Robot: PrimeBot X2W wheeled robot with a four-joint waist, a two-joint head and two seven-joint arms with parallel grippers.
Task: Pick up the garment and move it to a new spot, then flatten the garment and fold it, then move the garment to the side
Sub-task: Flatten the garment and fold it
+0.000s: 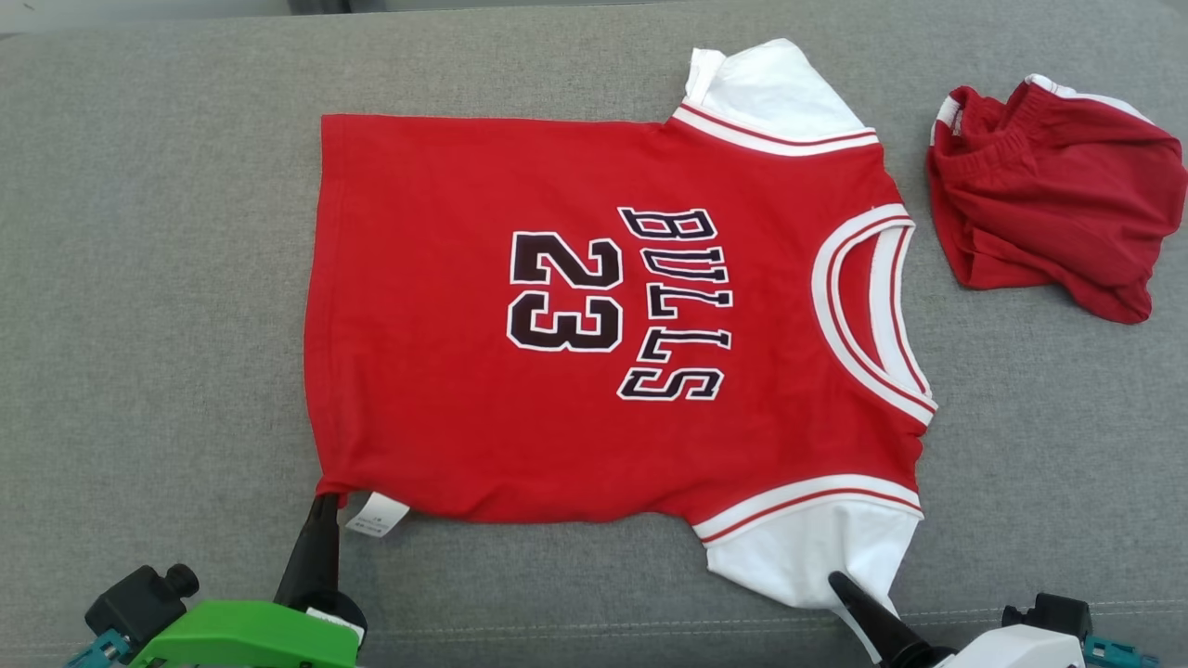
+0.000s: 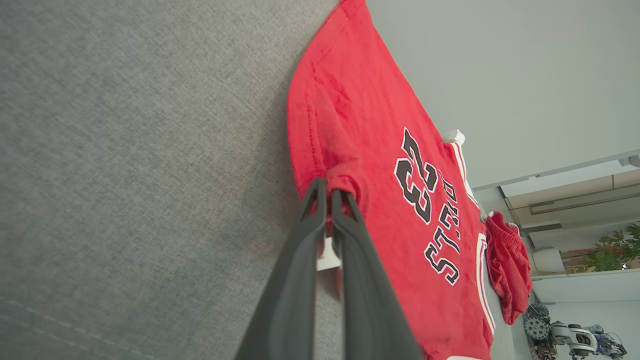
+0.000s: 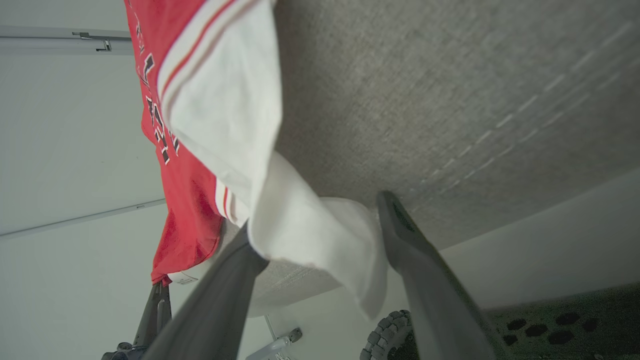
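The garment [image 1: 575, 306] is a red jersey with white sleeves and "BULLS 23" lettering. It lies spread flat on the grey fabric surface [image 1: 158, 325], neck to the right. My left gripper [image 1: 323, 501] is shut on the near left hem corner, beside the white care label [image 1: 376, 515]; the left wrist view shows the red cloth [image 2: 380, 150] pinched between its tips [image 2: 327, 187]. My right gripper [image 1: 858, 594] is at the near white sleeve. In the right wrist view its jaws [image 3: 315, 215] stand wide apart, with the loose sleeve [image 3: 220, 100] draped between them.
A crumpled pair of red shorts [image 1: 1049, 195] lies at the far right of the surface, a little beyond the jersey's neck. Bare grey fabric lies to the left and along the near edge. Behind the surface is a pale wall [image 2: 500, 75].
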